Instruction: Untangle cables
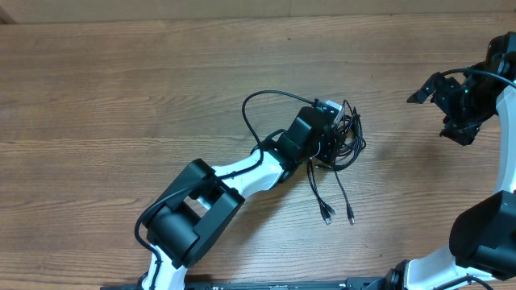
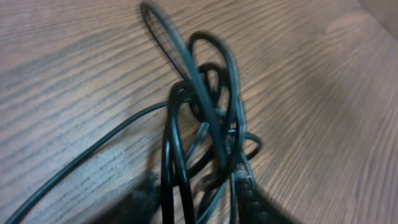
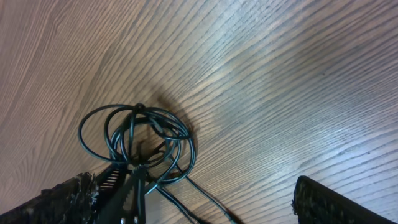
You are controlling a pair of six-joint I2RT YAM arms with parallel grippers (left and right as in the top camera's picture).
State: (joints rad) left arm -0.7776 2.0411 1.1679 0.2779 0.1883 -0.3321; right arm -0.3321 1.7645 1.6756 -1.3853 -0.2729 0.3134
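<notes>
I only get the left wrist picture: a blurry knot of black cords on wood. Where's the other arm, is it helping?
Observer: Not at this moment. The right gripper hangs open off to the right of the cables, touching none of them.
Operator: Do the cords have loose ends anywhere?
Observer: Yes, two plugs lie free on the table, on strands trailing out of the knot toward the robot's side.

Bright, even overhead light. Soft shadows under cables (image 1: 352,141). Pale glare across table (image 3: 236,56). Heavily blurred in left wrist view, perhaps motion.
</notes>
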